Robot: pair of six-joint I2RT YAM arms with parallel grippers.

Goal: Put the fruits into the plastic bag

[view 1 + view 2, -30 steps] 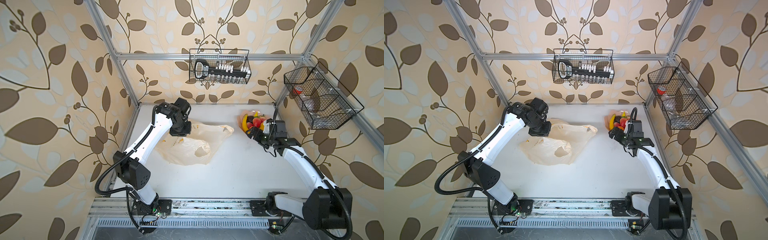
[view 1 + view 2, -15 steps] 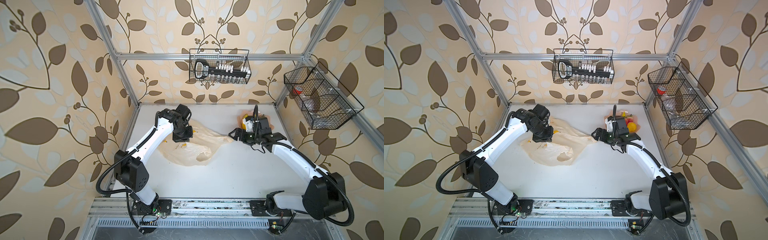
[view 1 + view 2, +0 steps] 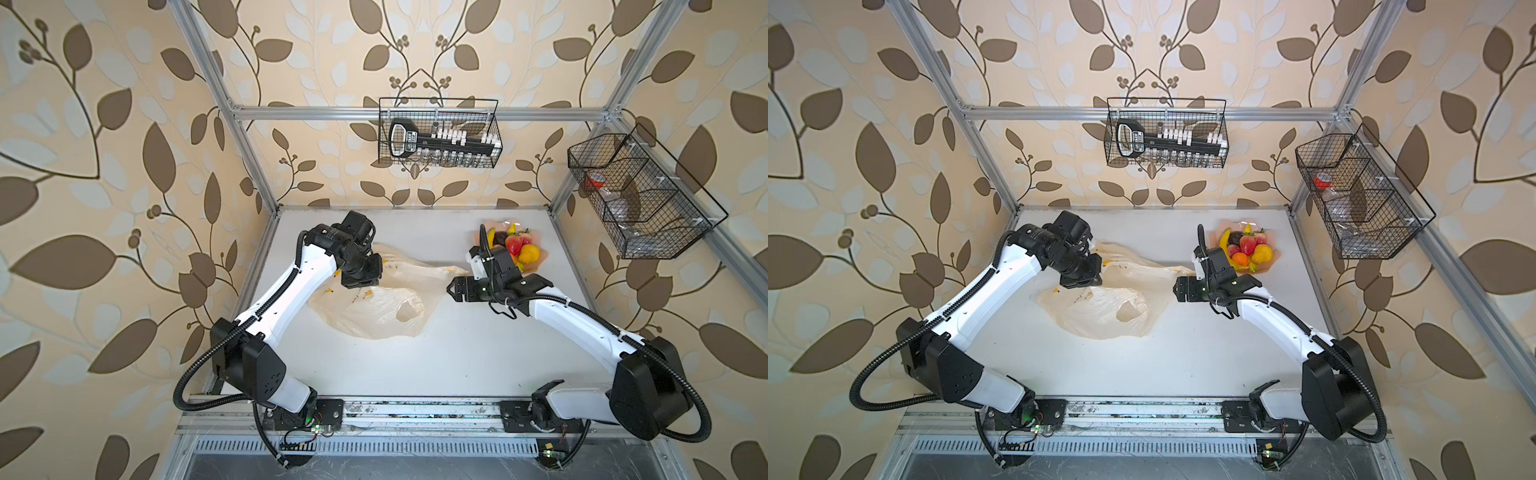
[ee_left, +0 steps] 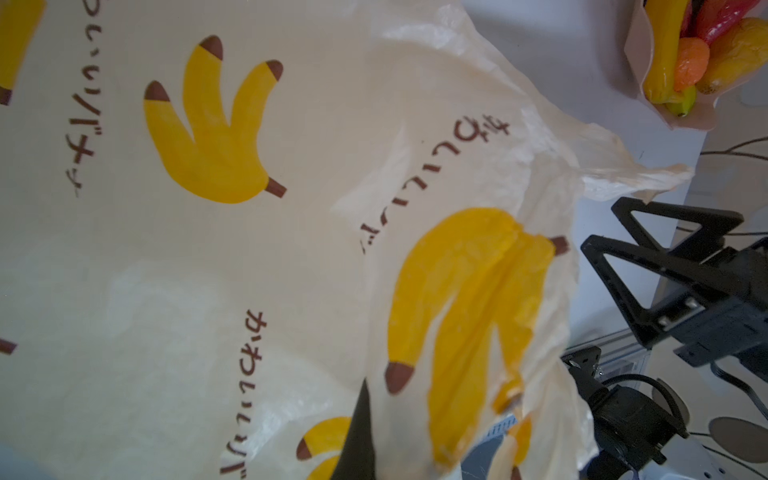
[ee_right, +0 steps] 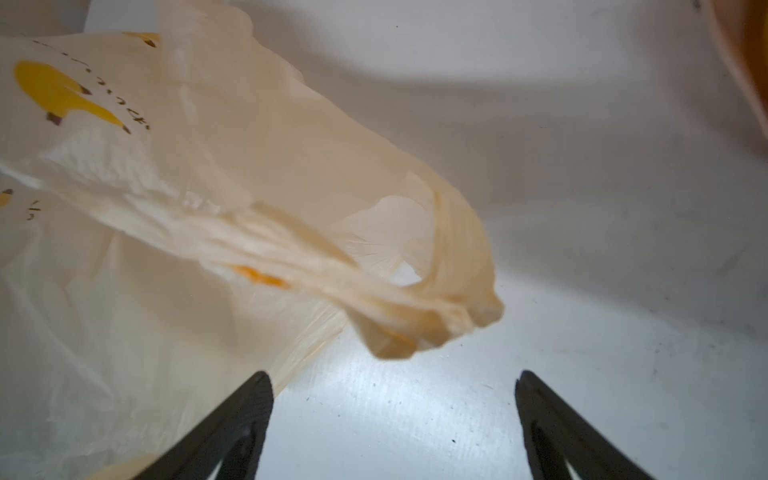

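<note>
The plastic bag (image 3: 374, 309) (image 3: 1100, 311) lies crumpled mid-table, cream with printed bananas. My left gripper (image 3: 360, 282) (image 3: 1080, 283) is shut on its far-left edge and holds that edge up. In the left wrist view the bag (image 4: 208, 249) drapes over one dark finger (image 4: 358, 440). My right gripper (image 3: 451, 287) (image 3: 1177, 289) (image 5: 392, 399) stands open just short of the bag's twisted handle (image 5: 436, 316), with only bare table between its fingers. The fruits (image 3: 515, 246) (image 3: 1250, 249) (image 4: 698, 54) are piled at the back right, behind the right wrist.
The fruits rest on a pale pink plate (image 3: 536, 266) (image 3: 1268, 268) near the right frame post. A wire basket (image 3: 438, 133) hangs on the back wall and another (image 3: 640, 199) on the right wall. The white table (image 3: 457, 365) extends towards the front rail.
My right gripper has swung left from the fruit plate to the bag's handle, staying open. The left gripper, still shut on the bag, has shifted slightly forward, stretching the bag.
</note>
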